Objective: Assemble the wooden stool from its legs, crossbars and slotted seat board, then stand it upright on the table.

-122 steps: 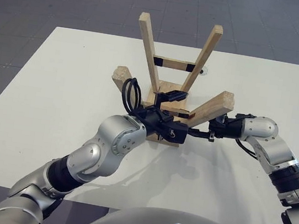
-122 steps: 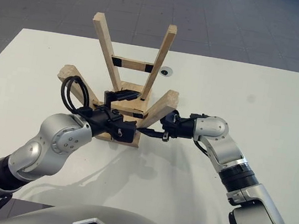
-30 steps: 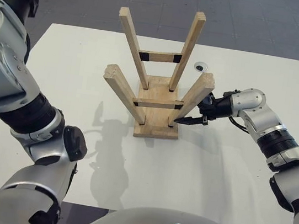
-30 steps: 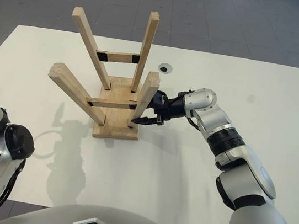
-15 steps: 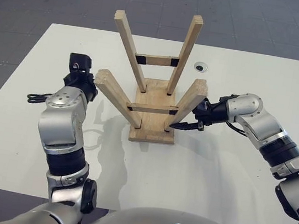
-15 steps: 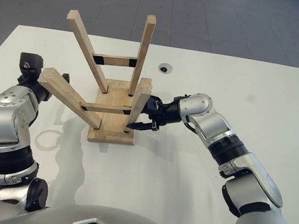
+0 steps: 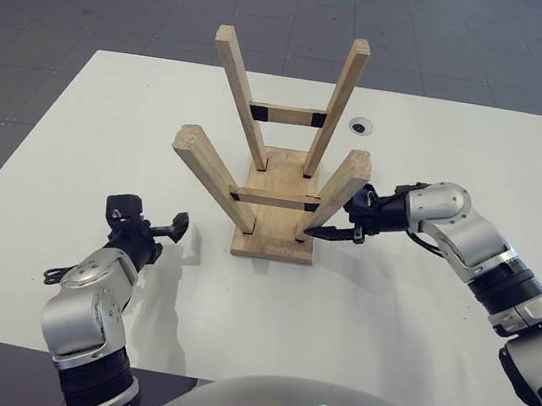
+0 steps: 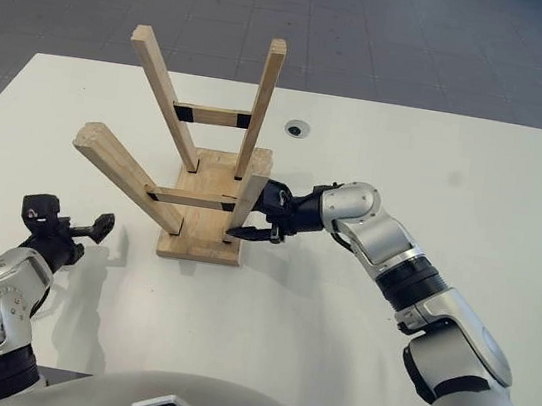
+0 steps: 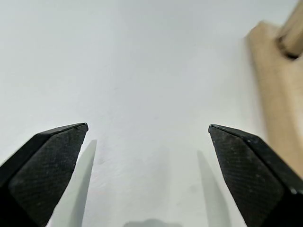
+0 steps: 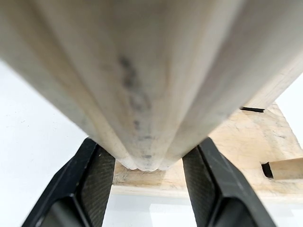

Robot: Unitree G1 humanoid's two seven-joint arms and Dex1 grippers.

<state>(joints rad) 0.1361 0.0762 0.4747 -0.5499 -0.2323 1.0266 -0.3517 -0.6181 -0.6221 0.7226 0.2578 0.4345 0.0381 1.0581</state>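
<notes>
My right gripper [image 7: 334, 224] clamps a leg [image 7: 345, 178] low. Stool [image 7: 273, 201] likely stiff, light; best held near seat [image 7: 275, 246]. Left gripper [image 7: 152, 220] apart, empty.

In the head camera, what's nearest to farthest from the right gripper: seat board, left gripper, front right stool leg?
1. Front right stool leg: held by the right gripper.
2. Seat board: just left of it, lying flat.
3. Left gripper: far over on the left.
</notes>
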